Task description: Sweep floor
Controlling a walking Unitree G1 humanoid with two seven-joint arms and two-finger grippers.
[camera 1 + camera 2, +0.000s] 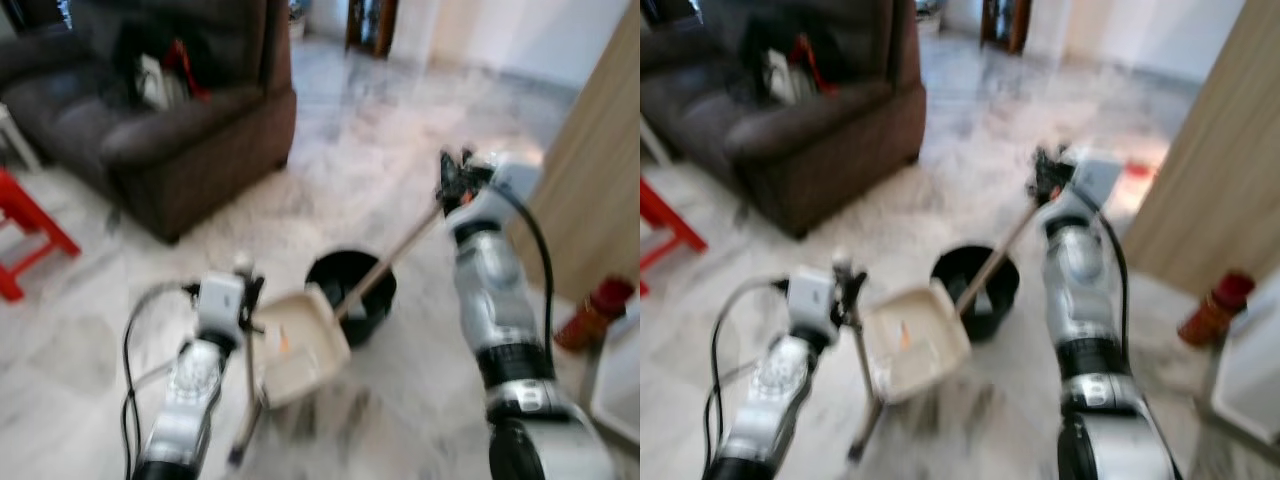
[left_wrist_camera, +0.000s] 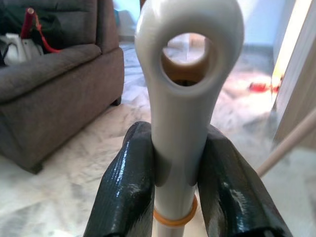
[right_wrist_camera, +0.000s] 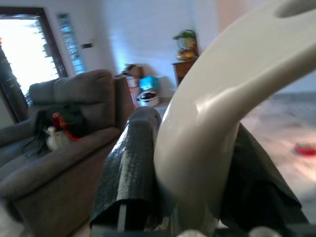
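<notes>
My left gripper (image 1: 246,292) is shut on the cream broom handle (image 2: 183,113), whose end with a hole sticks out past the black fingers (image 2: 129,187). The cream dustpan (image 1: 300,347) hangs tilted beside a black bin (image 1: 367,290) on the marble floor. A thin pole (image 1: 243,420) runs down from the left gripper toward the floor. Higher, to the right, my right gripper (image 1: 455,182) is shut on the curved cream dustpan handle (image 3: 217,108). The dustpan's stick (image 1: 395,255) slants from it down across the bin to the dustpan. The picture is blurred.
A dark brown sofa (image 1: 170,120) with a white and red bundle on it stands at the back left. A red stool (image 1: 25,225) is at the far left. A wooden panel (image 1: 600,170) and a red bottle (image 1: 595,312) are at the right.
</notes>
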